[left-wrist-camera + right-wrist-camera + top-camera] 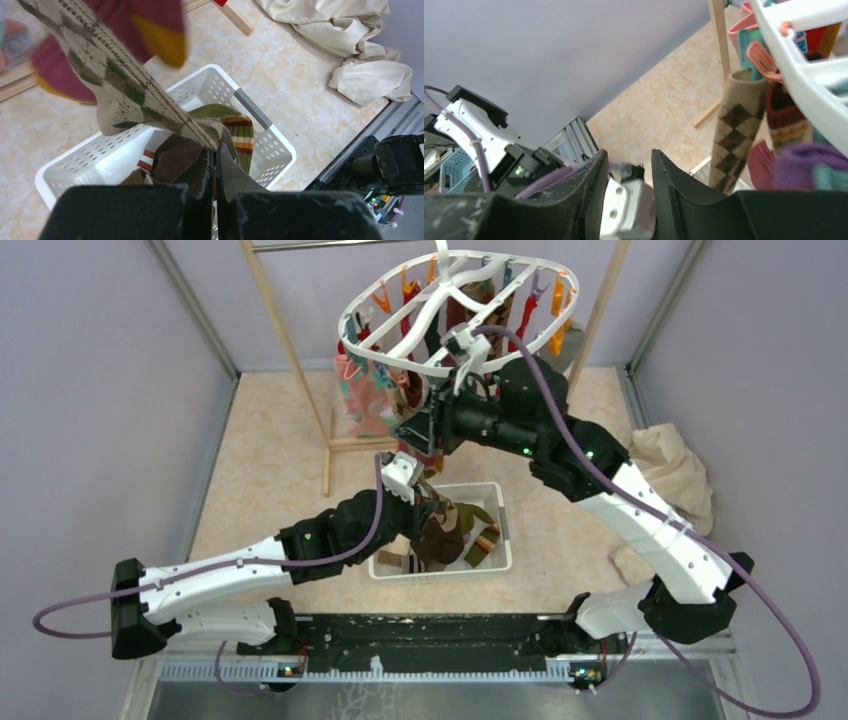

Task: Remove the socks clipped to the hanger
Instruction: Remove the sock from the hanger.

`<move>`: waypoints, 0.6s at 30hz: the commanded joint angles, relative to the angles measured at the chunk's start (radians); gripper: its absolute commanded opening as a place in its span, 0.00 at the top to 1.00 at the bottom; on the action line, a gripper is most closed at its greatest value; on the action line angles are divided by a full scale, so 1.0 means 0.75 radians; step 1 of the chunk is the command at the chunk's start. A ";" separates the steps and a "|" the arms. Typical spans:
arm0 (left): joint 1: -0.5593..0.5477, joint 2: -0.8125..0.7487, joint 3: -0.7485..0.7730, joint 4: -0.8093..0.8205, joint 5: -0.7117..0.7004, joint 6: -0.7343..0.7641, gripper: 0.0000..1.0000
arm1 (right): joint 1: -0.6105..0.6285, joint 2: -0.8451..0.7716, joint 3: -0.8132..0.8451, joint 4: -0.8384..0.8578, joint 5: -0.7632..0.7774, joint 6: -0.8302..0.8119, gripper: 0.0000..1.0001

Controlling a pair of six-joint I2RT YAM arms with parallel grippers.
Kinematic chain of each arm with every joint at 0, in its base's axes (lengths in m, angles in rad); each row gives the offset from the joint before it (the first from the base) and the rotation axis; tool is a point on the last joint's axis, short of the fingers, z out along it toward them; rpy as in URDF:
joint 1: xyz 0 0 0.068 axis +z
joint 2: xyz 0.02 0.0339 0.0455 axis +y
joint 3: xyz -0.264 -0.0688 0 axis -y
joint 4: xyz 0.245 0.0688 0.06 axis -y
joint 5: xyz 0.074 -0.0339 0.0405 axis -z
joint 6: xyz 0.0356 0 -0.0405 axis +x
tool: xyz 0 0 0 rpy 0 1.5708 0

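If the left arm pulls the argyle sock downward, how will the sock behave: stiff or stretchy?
Probably soft and stretchy: the argyle sock runs straight from the left fingers up toward the hanger. The thin plastic hanger looks light, so it may tilt or swing before the sock comes free.

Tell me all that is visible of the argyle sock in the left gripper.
The argyle sock is knitted, beige with brown and green diamonds. It is stretched on a slant: its top is up at the clips of the hanger, and its lower end is pinched in the shut left gripper, above the white basket.
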 commanded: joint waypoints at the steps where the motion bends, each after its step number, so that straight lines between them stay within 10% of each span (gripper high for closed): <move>1: -0.017 -0.033 -0.014 0.015 -0.021 -0.005 1.00 | 0.092 0.091 0.117 0.022 0.163 -0.029 0.62; 18: -0.046 -0.240 -0.106 -0.091 -0.096 -0.051 1.00 | 0.172 0.310 0.276 0.003 0.575 -0.045 0.57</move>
